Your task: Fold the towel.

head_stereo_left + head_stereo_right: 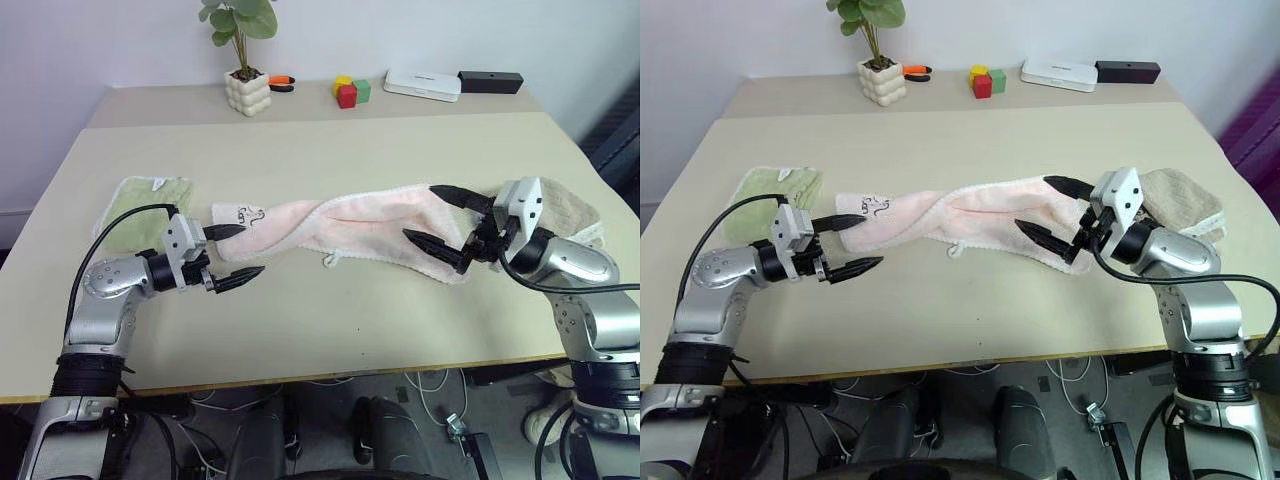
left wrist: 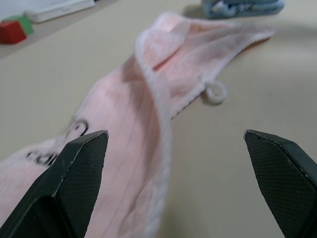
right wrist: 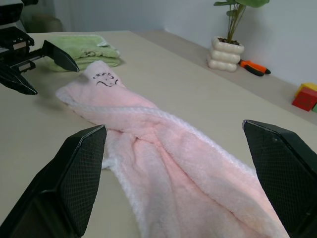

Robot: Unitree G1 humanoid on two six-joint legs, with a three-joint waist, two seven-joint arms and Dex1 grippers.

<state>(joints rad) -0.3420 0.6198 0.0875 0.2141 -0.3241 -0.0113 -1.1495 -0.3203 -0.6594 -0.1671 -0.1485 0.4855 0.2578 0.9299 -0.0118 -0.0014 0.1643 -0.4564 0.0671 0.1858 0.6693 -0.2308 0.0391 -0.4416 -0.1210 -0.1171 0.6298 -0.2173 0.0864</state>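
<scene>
The towel point(image 1: 340, 228) is stretched crosswise over the middle of the table point(image 1: 330, 320), twisted midway. A second towel point(image 1: 148, 200) is laid just beyond its left end, a third point(image 1: 575, 208) at its right end. Behind, along the far edge, a potted plant point(image 1: 246, 88), blocks point(image 1: 350, 91) and two flat boxes point(image 1: 455, 82) are lined up.

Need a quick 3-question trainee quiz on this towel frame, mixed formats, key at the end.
1. True or false: the pink towel lies flat and fully spread on the table.
2. Which towel lies beyond the left gripper: A green, B beige, C blue?
3. Fill in: both the left gripper and the right gripper are ____.

Key: 1 false, it is twisted mid-length; 2 A; 3 open.
</scene>
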